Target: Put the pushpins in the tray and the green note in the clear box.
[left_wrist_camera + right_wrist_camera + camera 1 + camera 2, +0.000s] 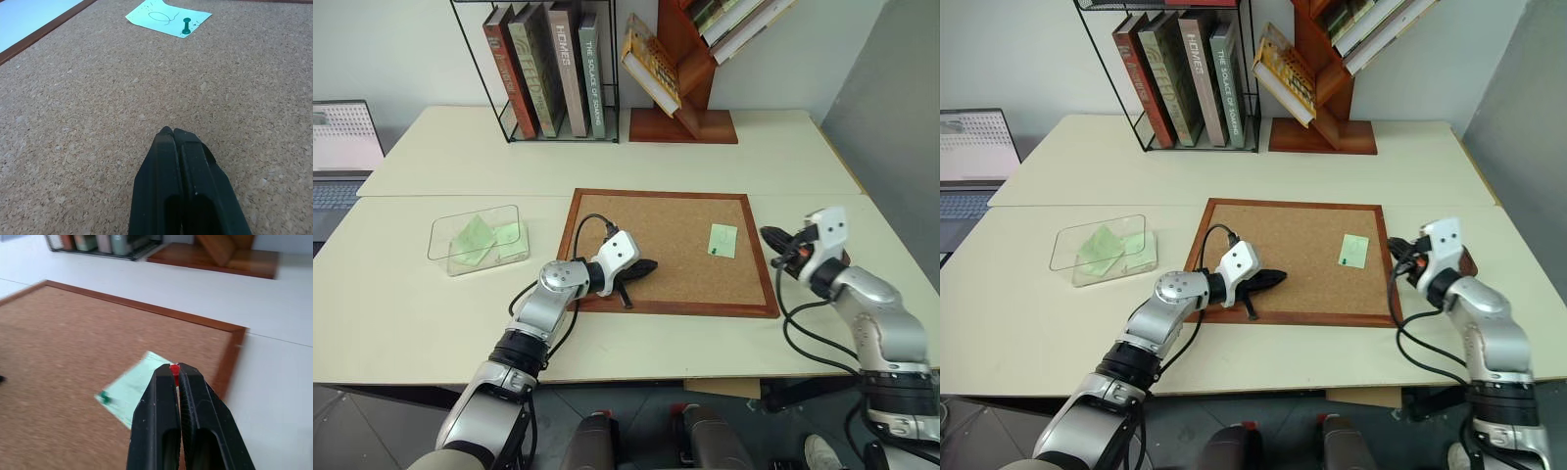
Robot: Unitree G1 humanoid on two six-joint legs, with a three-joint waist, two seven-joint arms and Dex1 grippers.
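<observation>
The green note [722,240] lies on the right part of the corkboard [666,225], held by a green pushpin [186,26] near its corner. My right gripper [174,370] is above the board's right edge, just right of the note, shut on a red pushpin [174,367] that peeks out at its tips. The dark tray [1470,262] is mostly hidden behind that wrist. My left gripper [649,265] is shut and empty, low over the board's front left. The clear box [445,262] stands left of the board with pale green slips inside.
A wire rack of books [548,69] and a wooden slanted bookshelf [683,98] stand at the back of the table. A laptop [342,147] sits at the far left. Cables loop from both wrists.
</observation>
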